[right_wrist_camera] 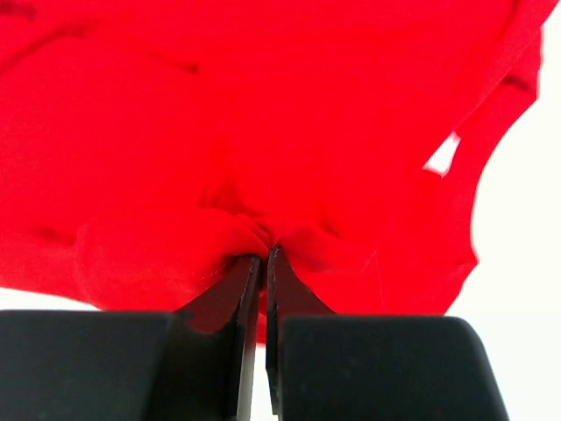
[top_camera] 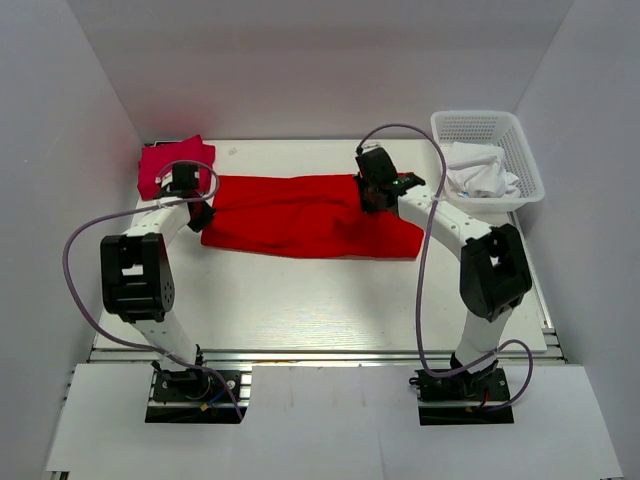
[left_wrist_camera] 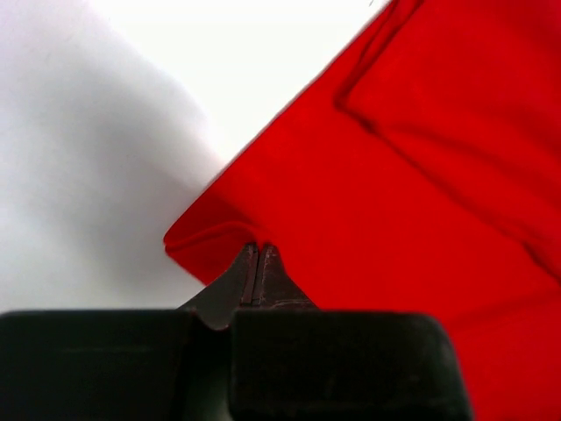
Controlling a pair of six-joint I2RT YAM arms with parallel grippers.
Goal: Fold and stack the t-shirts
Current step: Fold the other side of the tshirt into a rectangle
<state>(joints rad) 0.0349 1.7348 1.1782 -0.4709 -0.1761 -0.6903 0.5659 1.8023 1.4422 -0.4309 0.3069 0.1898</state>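
Note:
The bright red t-shirt lies stretched across the middle of the table, partly folded. My left gripper is shut on its left corner; in the left wrist view the gripper pinches the cloth edge. My right gripper is shut on the shirt's far right edge; in the right wrist view the gripper bunches the red fabric. The pinkish crimson t-shirt lies folded at the far left corner, behind my left gripper.
A white plastic basket with white cloth in it stands at the far right. White walls close in the table on the left, back and right. Cables loop over both arms.

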